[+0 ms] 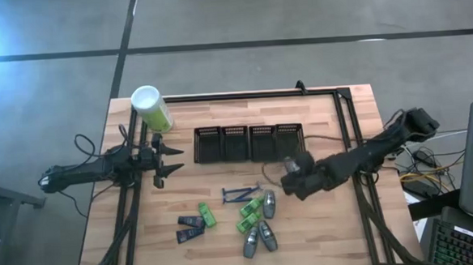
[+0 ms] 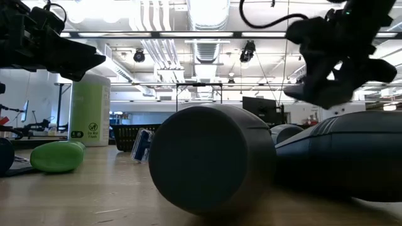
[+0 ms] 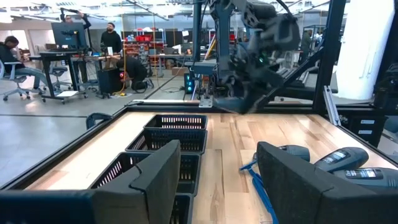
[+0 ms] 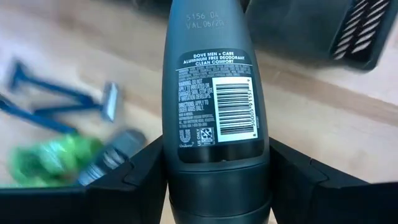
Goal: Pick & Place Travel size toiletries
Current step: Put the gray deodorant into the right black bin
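left fingers (image 3: 155, 180) apart, empty | bins (image 3: 177, 130) ahead | razors (image 3: 258, 183), bottles (image 3: 348, 158) beside | right arm (image 3: 255, 53) beyond

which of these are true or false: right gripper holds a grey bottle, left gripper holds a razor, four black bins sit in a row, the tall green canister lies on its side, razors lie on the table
1. The right gripper holds a grey bottle. True.
2. The left gripper holds a razor. False: it is open and holds nothing.
3. Four black bins sit in a row. True.
4. The tall green canister lies on its side. False: it stands upright at the table's corner.
5. Blue razors lie on the table. True.
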